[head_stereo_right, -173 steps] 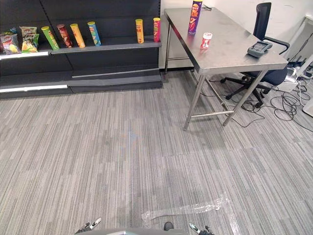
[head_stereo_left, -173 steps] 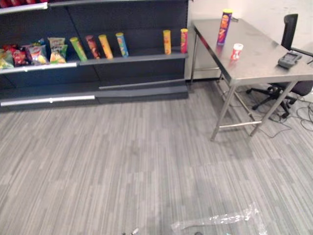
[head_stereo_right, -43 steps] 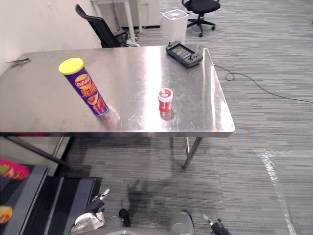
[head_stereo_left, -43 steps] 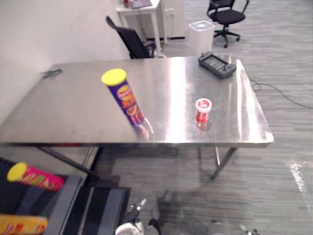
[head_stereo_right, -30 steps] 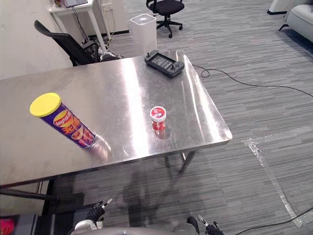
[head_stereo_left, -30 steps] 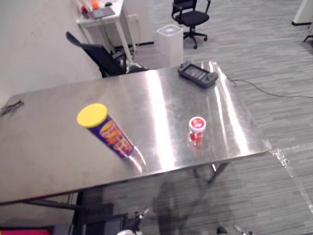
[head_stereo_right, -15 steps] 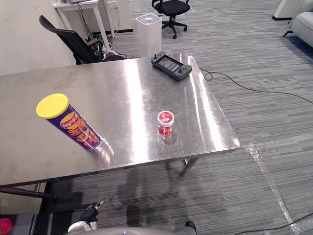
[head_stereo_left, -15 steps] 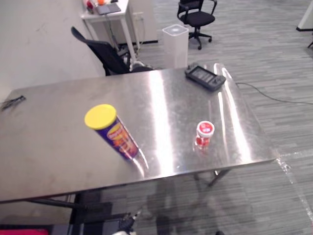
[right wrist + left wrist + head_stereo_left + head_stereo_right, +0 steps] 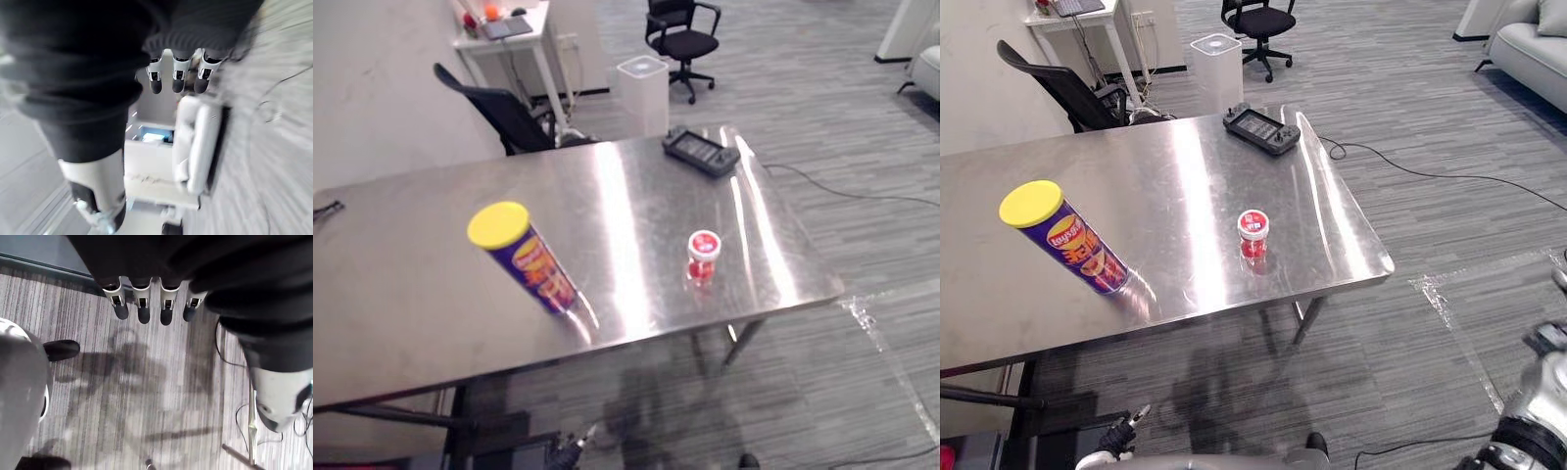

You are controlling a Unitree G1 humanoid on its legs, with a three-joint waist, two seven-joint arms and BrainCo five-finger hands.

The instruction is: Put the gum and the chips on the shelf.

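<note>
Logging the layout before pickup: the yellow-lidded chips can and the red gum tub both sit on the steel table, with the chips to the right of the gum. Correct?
Not quite. The chips can sits to the left of the gum tub, not to its right, as the right eye view shows. Both do sit on the steel table.

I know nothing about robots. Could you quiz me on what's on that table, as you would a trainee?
1. True or false: the tall purple chips can with a yellow lid is held in the robot's left hand.
2. What lies at the far corner of the shiny steel table? A) black handheld controller B) white mug C) green book
3. Fill the gap: as the robot sees it, the small red gum tub with a white lid stands to the can's ____.
Key: 1 false, it stands on the table; 2 A; 3 right.
</note>
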